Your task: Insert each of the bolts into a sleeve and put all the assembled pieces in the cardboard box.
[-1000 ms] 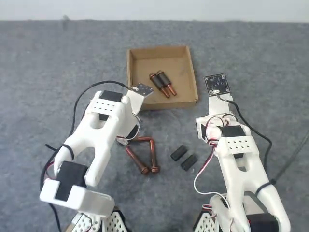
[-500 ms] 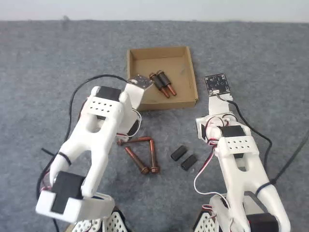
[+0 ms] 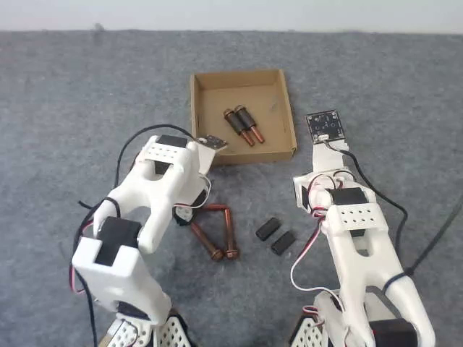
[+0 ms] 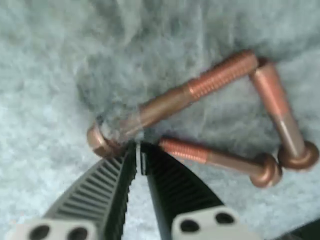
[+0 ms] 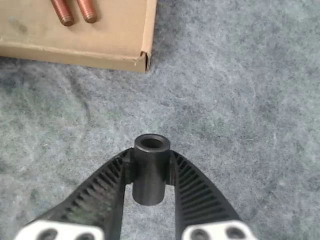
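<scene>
The right gripper (image 5: 151,160) is clenched on a black sleeve (image 5: 149,187), held upright with its open bore facing the wrist camera, above the grey felt table (image 5: 260,100) and near the corner of the cardboard box (image 5: 75,54). The left gripper (image 4: 138,146) has its jaws pressed together on nothing, the tips just beside the head of one copper bolt (image 4: 165,102). That bolt lies with two other bolts (image 4: 277,110) (image 4: 220,157), the three forming a loose triangle on the felt.

Farther out, two spare sleeves (image 3: 267,229) (image 3: 283,242) lie side by side between the arms, near the bolts. Inside the box (image 3: 242,74), two assembled pieces (image 3: 237,121) (image 3: 249,124) rest next to each other.

Judged from this, two of five pairs are finished and boxed. Three bolts are not yet sleeved, and the held sleeve looks ready for the first of them.

No readable label or writing shows on the box, bolts or sleeves.
</scene>
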You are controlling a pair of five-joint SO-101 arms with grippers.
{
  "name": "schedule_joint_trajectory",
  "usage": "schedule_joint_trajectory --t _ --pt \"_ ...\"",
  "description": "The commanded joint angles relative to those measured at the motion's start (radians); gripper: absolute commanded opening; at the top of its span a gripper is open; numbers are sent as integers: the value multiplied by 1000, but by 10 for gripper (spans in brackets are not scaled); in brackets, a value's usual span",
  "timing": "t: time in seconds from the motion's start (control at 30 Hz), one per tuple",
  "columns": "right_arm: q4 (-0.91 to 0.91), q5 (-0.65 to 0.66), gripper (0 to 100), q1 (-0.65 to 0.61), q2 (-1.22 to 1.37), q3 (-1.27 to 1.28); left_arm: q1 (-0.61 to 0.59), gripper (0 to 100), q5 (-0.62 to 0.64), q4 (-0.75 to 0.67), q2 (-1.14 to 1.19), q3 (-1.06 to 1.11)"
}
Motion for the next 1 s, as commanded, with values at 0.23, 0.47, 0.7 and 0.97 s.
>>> schedule_joint_trajectory --t 0.23,0.47,0.7,0.97 --pt "-19 21 7 10 -47 -9 -26 10 81 -184 -2 -70" --pt "-19 21 7 10 -48 -9 -43 10 150 -203 -2 -120" --pt "-19 21 7 10 -48 -9 -37 10 250 -245 0 -139" --pt "-19 21 7 10 -47 -9 -28 10 408 -281 -12 -134"
